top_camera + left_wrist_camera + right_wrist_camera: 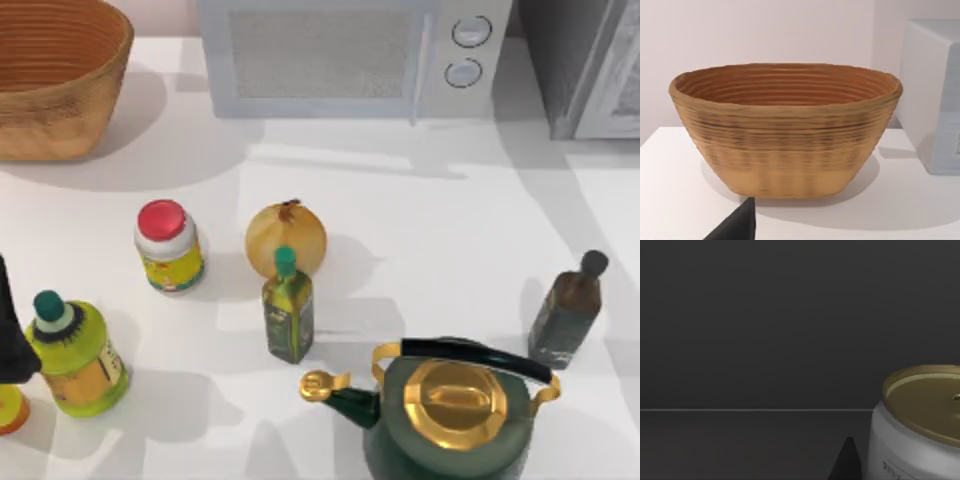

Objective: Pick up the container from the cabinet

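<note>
Top view of a white table (pixel 420 210). At the upper right corner of the frame stands the cabinet (pixel 560 60), a dark-grey speckled unit with a pale grey framed door, cut off by the frame edge. Left of it, along the upper edge, is a white microwave (pixel 350 55) with two round knobs; a woven basket (pixel 55 75) occupies the upper left corner. Across the middle of the frame lie a red-capped jar (pixel 168 246), an onion (pixel 286 238) and, just below the onion, a green-capped oil bottle (pixel 288 310). A yellow-green bottle (pixel 72 352) stands at lower left, a dark bottle (pixel 570 310) at right, and a green kettle with gold lid (pixel 450 410) at lower centre-right. A dark part of the left arm (pixel 12 340) shows at the left edge, beside the yellow-green bottle. In the left wrist view, the basket (pixel 785 130) faces the camera on the table, with the side of the microwave (pixel 935 95) at the right edge of the frame. The right wrist view shows a dark interior with a white container (pixel 920 425) bearing a gold lid, standing upright at the lower right of the frame on a dark shelf. A dark fingertip (pixel 847 462) appears just beside the container; whether either gripper's jaws are apart or together cannot be told.
</note>
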You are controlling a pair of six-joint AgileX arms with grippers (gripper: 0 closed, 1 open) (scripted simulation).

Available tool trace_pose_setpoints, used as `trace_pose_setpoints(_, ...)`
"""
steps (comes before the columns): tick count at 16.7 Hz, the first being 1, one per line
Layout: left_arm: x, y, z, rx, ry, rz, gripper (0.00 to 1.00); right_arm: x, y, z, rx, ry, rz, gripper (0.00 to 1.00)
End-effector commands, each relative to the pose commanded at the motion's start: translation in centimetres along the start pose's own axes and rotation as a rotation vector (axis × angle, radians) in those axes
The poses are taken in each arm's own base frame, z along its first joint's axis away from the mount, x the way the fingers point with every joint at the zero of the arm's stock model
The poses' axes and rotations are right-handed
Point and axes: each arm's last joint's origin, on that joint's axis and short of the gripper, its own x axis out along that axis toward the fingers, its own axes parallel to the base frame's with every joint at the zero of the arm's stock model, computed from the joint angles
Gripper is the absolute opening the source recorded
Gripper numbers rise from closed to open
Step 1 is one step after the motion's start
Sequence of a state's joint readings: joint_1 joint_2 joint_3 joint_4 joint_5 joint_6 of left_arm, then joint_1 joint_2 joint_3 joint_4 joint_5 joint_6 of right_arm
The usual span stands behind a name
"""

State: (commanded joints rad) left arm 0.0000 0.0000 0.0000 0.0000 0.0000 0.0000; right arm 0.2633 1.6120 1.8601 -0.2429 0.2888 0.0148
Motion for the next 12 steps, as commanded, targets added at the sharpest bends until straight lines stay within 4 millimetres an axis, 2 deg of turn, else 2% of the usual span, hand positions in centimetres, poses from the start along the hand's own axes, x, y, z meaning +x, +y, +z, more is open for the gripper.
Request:
trace_pose_setpoints(10, 0.0, 0.0, 0.0, 0.000, 0.000, 0.000, 1.00, -0.2, 0.1, 0.1, 0.001, 0.000, 0.002, 0.00)
trace_pose_setpoints(12, 0.0, 0.0, 0.0, 0.000, 0.000, 0.000, 1.00, -1.7, 0.8, 0.7, 0.000, 0.003, 0.001, 0.00)
